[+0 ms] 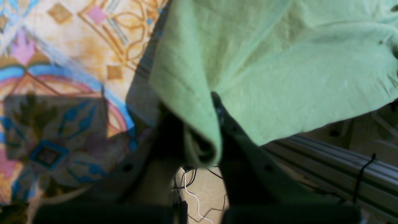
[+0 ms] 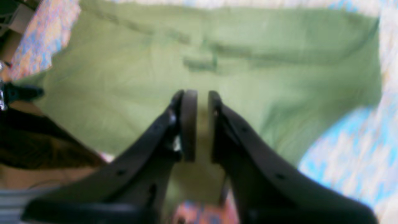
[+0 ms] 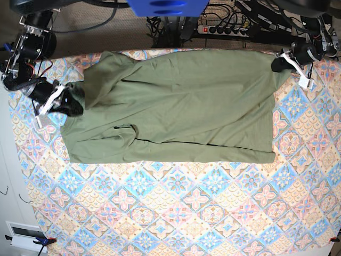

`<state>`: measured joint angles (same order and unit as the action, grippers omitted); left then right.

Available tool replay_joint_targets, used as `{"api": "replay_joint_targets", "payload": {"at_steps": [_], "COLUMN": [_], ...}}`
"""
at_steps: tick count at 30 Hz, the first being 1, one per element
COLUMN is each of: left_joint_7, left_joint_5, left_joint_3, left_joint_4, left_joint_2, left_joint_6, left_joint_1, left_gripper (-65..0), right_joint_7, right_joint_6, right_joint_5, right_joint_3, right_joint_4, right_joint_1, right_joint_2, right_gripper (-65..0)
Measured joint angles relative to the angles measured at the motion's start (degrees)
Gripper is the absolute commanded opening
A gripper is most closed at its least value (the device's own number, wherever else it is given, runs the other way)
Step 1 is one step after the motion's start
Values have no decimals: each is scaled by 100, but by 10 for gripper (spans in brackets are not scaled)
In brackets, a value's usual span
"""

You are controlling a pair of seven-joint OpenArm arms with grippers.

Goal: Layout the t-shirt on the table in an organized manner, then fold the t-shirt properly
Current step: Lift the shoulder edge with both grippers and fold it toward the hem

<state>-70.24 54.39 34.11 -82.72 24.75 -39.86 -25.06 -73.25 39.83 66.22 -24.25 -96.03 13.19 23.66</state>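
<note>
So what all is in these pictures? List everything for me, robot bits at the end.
t-shirt: one, olive green, spread across the far half of the table, one corner lifted at the base view's right.
table: one, covered in a blue, pink and cream tile-pattern cloth, filling most of the base view.
power strip: one, pale, on the floor beyond the table's far edge, among dark cables.
left gripper: one, black, at the base view's right, fingers shut on a fold of the t-shirt's edge.
right gripper: one, black, at the base view's left, over the t-shirt, fingers slightly apart with nothing between them.
</note>
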Motion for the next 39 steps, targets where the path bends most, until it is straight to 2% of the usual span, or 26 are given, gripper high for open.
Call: {"api": "replay_joint_targets", "payload": {"at_steps": [4, 7, 14, 21, 31, 39], "left_joint_7": [-4, -4, -4, -2, -4, -4], "left_joint_5": [-2, 0, -2, 0, 0, 0], "left_joint_3": [-2, 0, -2, -2, -2, -2], "left_joint_4": [0, 0, 0, 0, -4, -4], "left_joint_2": [-2, 2, 2, 2, 4, 2], "left_joint_6": [-2, -2, -2, -2, 0, 0], "left_joint_1": [13, 13, 15, 31, 31, 33], "left_gripper": [-650, -650, -650, -650, -650, -650], "right_joint_7": [-13, 76, 101, 166, 350, 289], "right_joint_6": [-2, 0, 2, 2, 4, 2], "right_joint_5": [-601, -750, -1458, -1381, -1314, -1414], "right_joint_3": [68, 74, 109, 107, 649, 702], "right_joint_4": [0, 2, 94, 953, 927, 592], "right_joint_1": [313, 542, 756, 791, 761, 791], "right_joint_2": [4, 2, 4, 15, 50, -7], "right_gripper": [-411, -366, -357, -357, -356, -282]}}
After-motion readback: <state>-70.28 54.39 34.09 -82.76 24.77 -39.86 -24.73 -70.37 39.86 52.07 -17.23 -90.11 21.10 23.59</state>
